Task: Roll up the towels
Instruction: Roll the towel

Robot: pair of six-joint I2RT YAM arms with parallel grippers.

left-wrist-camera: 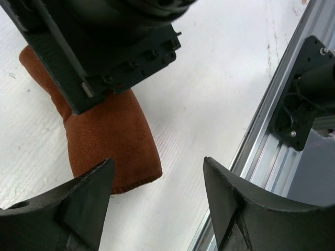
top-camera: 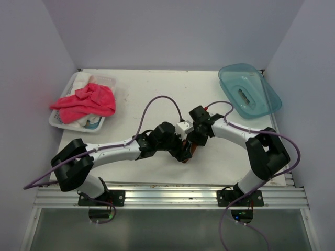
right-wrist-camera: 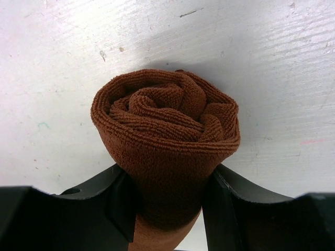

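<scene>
The brown towel [right-wrist-camera: 167, 136] is bunched into a loose roll and sits near the middle of the table [top-camera: 157, 89]. The right tool [right-wrist-camera: 168, 180] pinches the roll between its two fingers. The left tool [left-wrist-camera: 157, 167] is spread just beside it, one finger near the roll's free end, gripping nothing. The pink towel [top-camera: 86, 102] lies crumpled over a white basket [top-camera: 57, 121] at the far left corner. A teal tray [top-camera: 250, 91] sits far right.

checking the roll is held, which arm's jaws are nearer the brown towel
Right. Right arm: jaws clamped on the rolled brown towel. Left arm: jaws open just beside it.
</scene>
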